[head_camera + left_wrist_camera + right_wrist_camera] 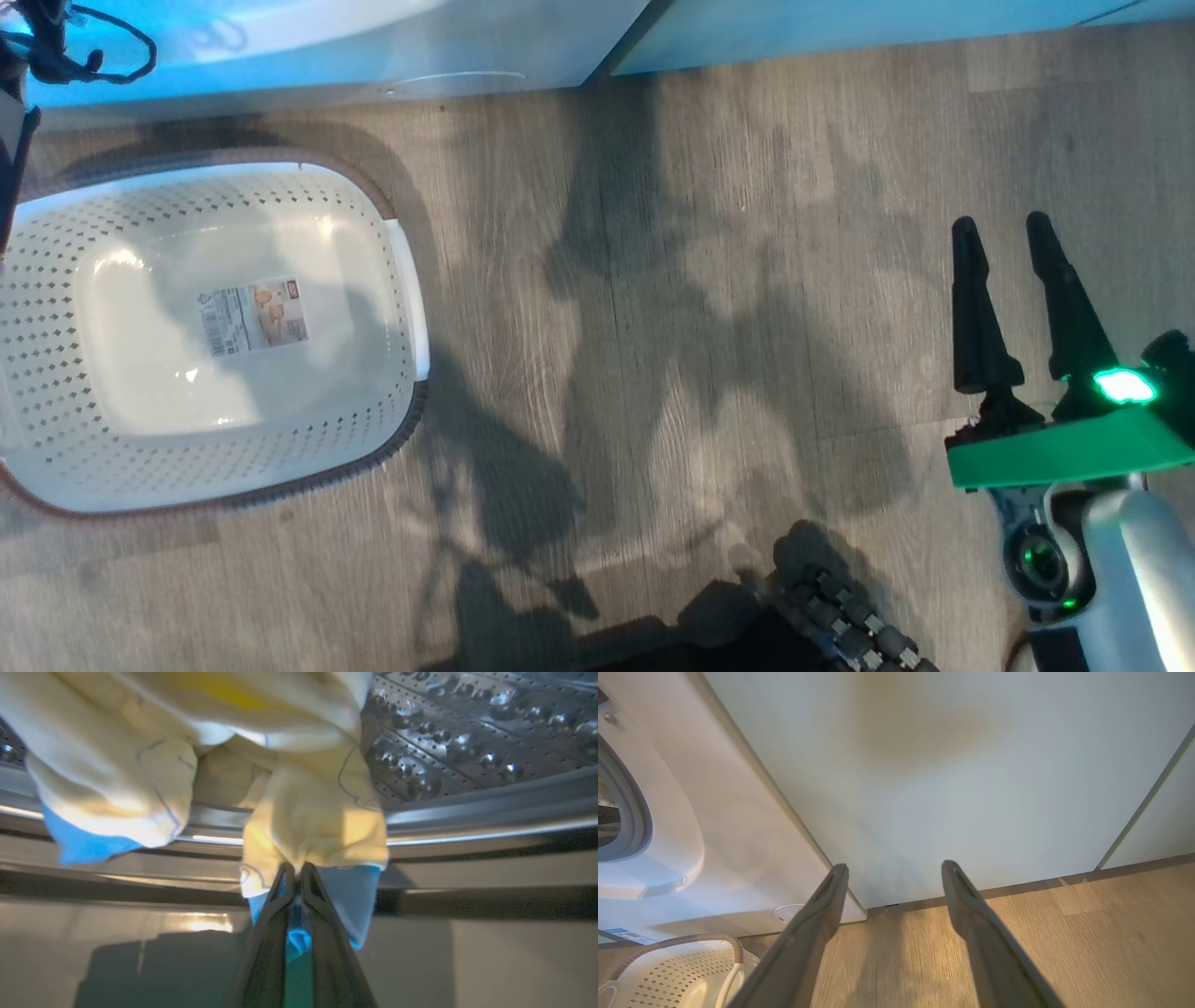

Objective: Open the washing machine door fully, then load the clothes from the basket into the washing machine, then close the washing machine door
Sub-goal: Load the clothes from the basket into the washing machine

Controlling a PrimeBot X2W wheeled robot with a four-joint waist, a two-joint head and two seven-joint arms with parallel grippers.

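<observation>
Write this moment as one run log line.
left gripper: shut on clothes at washing machine drum rim | right gripper: open, over floor | basket: base bare

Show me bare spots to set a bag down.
Bare floor between the basket and the right hand, up to the washing machine. The basket's bottom is bare but for a label. Crowded: the drum mouth, where the left hand grips clothes.

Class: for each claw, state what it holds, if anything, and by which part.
The left claw is shut on the clothes, pinching a cream-yellow garment's edge beside blue cloth. The right claw is open and empty.
</observation>
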